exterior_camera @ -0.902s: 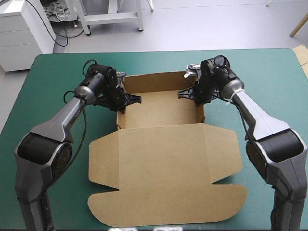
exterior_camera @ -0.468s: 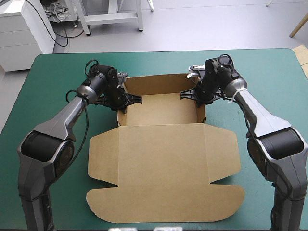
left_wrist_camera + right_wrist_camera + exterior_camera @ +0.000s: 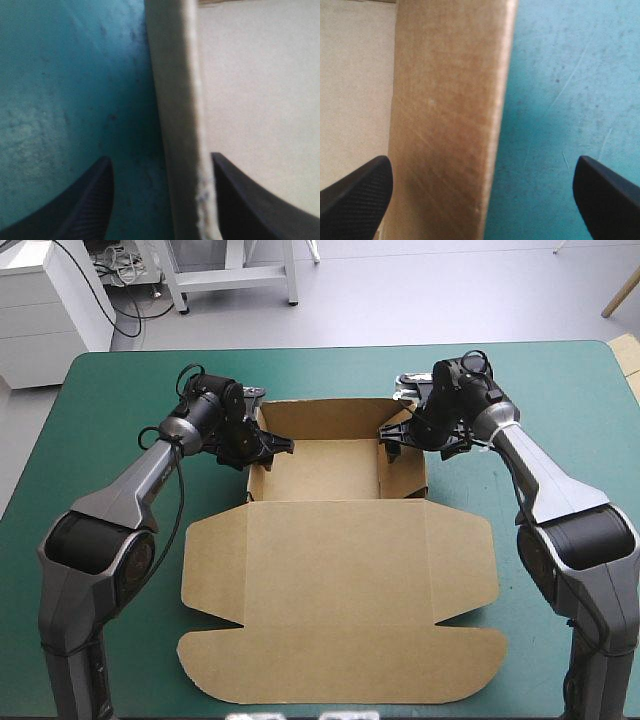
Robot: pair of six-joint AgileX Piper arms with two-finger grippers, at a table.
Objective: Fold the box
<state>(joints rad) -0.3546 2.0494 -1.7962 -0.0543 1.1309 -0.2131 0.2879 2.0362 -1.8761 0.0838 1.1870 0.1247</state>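
Teal-green cover (image 3: 110,410) lay over the whole table, seen from above. Around the middle of it sat the brown box (image 3: 340,570), an open tray with its lid flat. The tray part lay toward the far edge, its back and side walls raised. The wide lid panel, with rounded flaps, stretched flat toward the near edge.

The left gripper (image 3: 270,448) reached in from the left and sat at the tray's left wall, near the far corner. In the left wrist view its two black fingers (image 3: 85,205) stood moderately apart, with the upright wall between them. One finger was over the cover outside, the other over the tray floor inside. Whether either finger touched the wall could not be told.

The right gripper (image 3: 393,436) sat at the tray's right wall. Its black fingers (image 3: 360,195) were spread wide, one on the tray-floor side and one over the cover outside. That wall leaned inward over the tray floor and showed its broad brown face in the right wrist view.
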